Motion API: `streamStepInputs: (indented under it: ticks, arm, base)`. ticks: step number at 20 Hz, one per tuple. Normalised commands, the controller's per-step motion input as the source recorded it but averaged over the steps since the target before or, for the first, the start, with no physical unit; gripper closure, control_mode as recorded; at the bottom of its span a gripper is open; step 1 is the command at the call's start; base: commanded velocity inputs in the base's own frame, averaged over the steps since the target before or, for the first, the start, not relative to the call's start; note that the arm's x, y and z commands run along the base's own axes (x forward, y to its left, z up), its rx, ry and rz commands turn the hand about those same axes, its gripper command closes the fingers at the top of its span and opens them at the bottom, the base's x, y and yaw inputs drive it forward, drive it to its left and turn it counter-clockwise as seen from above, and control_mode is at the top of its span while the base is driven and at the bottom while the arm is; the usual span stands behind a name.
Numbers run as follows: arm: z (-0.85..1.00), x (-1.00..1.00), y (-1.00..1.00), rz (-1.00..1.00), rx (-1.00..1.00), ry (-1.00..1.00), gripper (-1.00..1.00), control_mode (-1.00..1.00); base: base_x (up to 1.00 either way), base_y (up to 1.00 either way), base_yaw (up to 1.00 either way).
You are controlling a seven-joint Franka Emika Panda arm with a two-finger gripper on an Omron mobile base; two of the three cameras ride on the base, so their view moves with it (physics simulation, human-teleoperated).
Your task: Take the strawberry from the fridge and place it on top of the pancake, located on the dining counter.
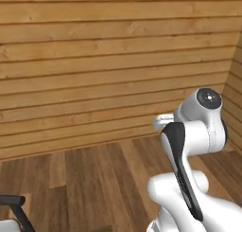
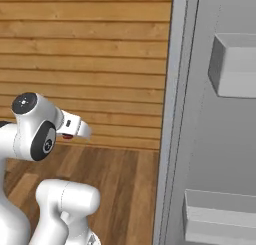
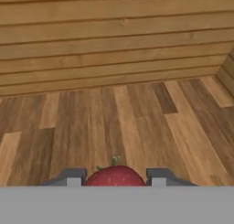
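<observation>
Red strawberry (image 3: 114, 176) sits clamped between our gripper (image 3: 114, 177) fingers above the wooden floor (image 3: 114, 122), beside the fridge (image 2: 210, 139) door

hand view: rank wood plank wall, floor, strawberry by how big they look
1. wood plank wall and floor: about equal, so not ranked apart.
2. strawberry, smallest, partly cut off at the bottom, between the gripper fingers.

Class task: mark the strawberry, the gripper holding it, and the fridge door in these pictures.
strawberry (image 3: 114, 176): hand view, middle of its red top.
gripper (image 3: 113, 177): hand view, midway between the fingertips.
fridge door (image 2: 200, 139): right base view, bare inner panel.
</observation>
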Motion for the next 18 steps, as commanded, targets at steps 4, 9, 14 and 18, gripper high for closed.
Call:
streamStepInputs:
  ticks: [4, 9, 14, 18]
  arm:
    - [0.00, 0.00, 0.00, 0.00, 0.00, 0.00, 1.00, 1.00]
    - [0.00, 0.00, 0.00, 0.00, 0.00, 0.00, 1.00, 1.00]
    - [0.00, 0.00, 0.00, 0.00, 0.00, 0.00, 1.00, 1.00]
    - [0.00, 0.00, 0.00, 0.00, 0.00, 0.00, 1.00, 1.00]
  base:
    - [1.00, 0.21, -0.23]
    - [1.00, 0.51, -0.05]
    - [1.00, 0.55, 0.00]
    - [1.00, 0.37, 0.00]
